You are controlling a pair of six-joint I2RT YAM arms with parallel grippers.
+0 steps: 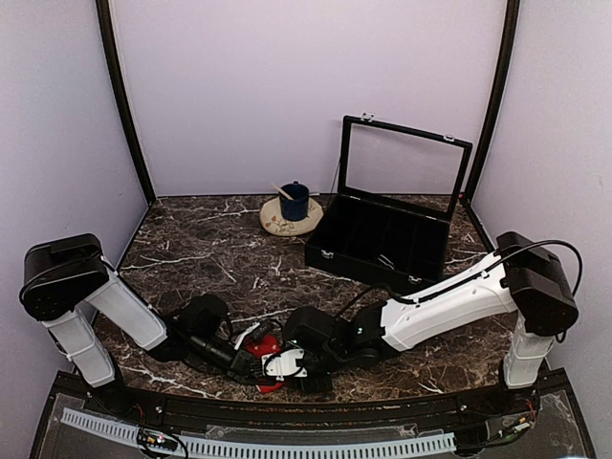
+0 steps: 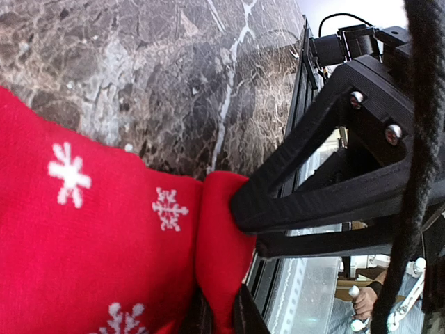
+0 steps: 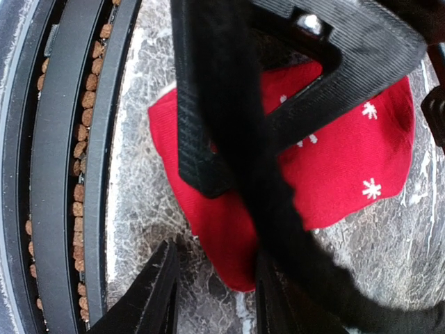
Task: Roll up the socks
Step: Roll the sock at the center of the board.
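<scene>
Red knit with white snowflakes, the red sock (image 1: 268, 346) lay on the marble counter (image 1: 239, 258) close to its near edge, wedged between the two arms. The left tool (image 2: 221, 316) was almost closed, pinching a raised fold of the fabric. The right tool (image 3: 212, 292) stood part open, gripping nothing. The sock's rounded end reached into the gap between its fingers, and the rest stretched ahead toward the left tool. Both tools sat equally near, so rolling would likely run along that length.
</scene>
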